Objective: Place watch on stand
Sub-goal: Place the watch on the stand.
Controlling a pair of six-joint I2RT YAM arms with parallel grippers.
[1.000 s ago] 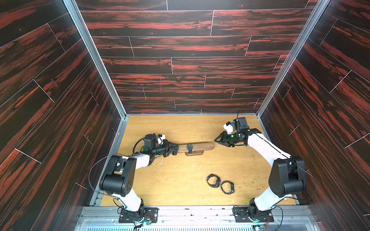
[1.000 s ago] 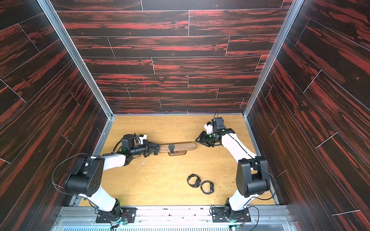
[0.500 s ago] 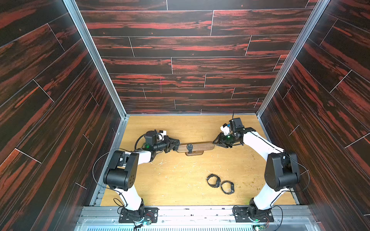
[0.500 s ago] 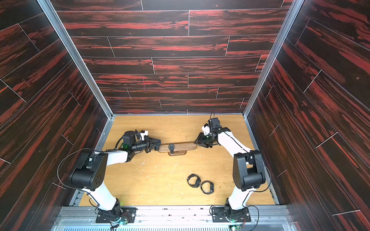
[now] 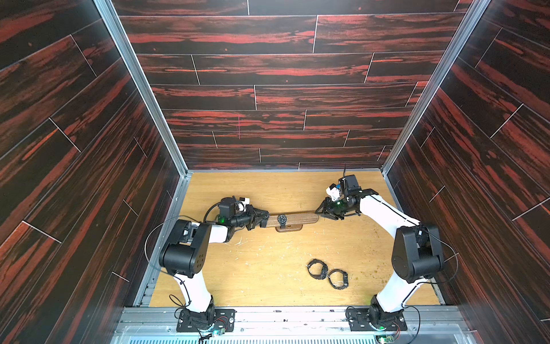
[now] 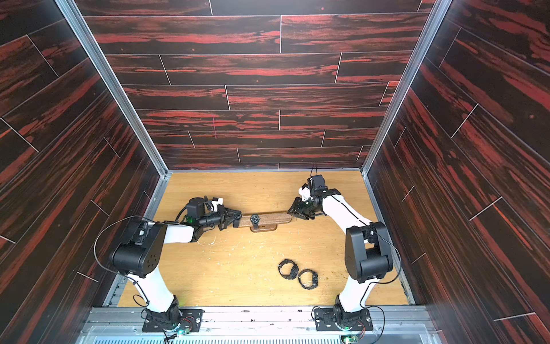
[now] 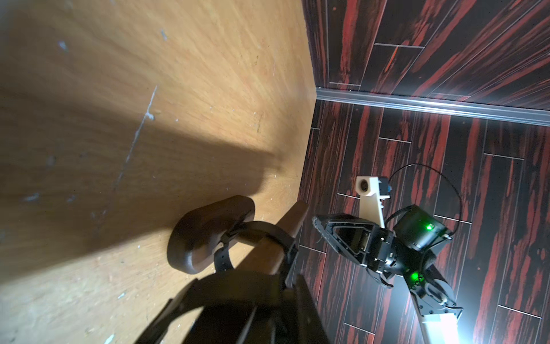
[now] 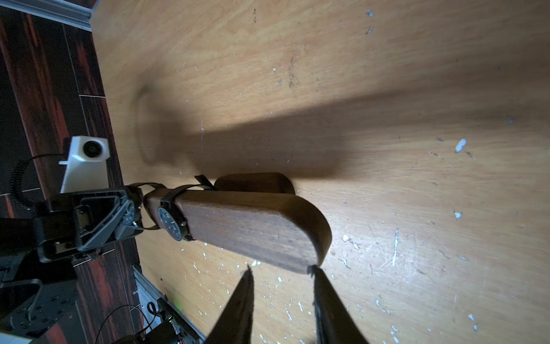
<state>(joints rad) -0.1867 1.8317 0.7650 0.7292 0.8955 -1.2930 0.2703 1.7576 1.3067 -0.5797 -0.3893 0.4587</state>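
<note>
The left hand (image 6: 236, 219), pinched shut on a watch strap (image 8: 148, 219), threads it onto the stand (image 5: 293, 218). The right hand (image 8: 281, 272), part open, hovers at the bar's far end

Both top views look down from high above the near edge at the whole wooden table (image 5: 268, 268) and both arms. Each wrist camera sits low and close at one end of the stand (image 7: 208, 235) (image 8: 253, 226), facing along it toward the opposite arm.
</note>
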